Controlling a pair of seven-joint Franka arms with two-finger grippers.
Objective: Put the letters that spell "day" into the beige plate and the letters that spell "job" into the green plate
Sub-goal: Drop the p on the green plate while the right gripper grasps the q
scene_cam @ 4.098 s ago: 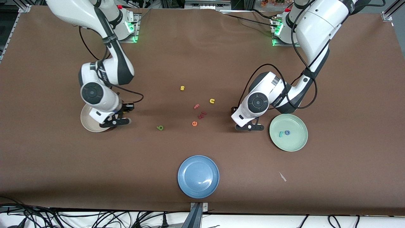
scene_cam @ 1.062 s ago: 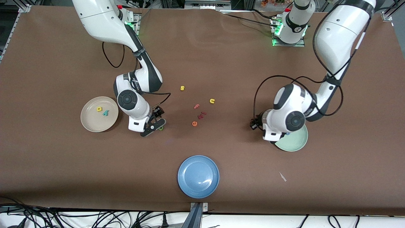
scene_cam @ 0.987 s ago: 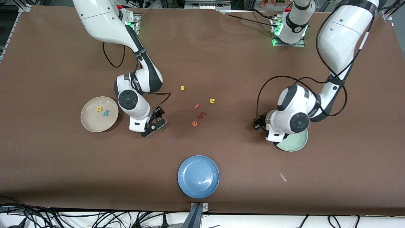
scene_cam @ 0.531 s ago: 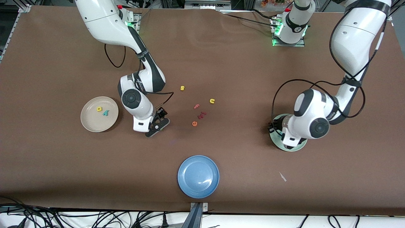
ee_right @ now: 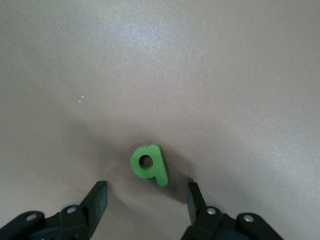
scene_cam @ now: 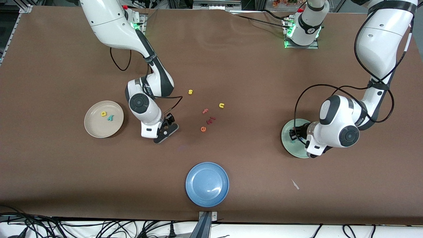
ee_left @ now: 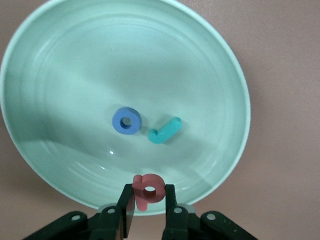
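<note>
- Left gripper (ee_left: 149,210): clamped on the salmon-pink letter (ee_left: 148,190), which it holds over the green plate (ee_left: 227,75), above the rim nearest the wrist camera. The plate lies toward the left arm's end of the table.
- In the green plate: the blue ring o (ee_left: 126,121) and the teal j (ee_left: 165,131), lying just beside each other near the middle (two of the three "job" letters are thus delivered).
- Right gripper (ee_right: 146,200): its fingers stand apart, low over the table, with the green letter (ee_right: 149,163) lying on the cloth between and just ahead of the tips, not yet gripped.
- Beige plate (scene_cam: 93,128): toward the right arm's end of the table; it holds the yellow letter (scene_cam: 103,114) and the teal y (scene_cam: 110,117).
- Step in hand, as judged: last "job" letter at its drop, last "day" letter at its pick.
- Next move, as judged: the left gripper should release right where it is, near the plate's rim; the right should settle around the green letter, pinch it, and carry it to the beige plate.
</note>
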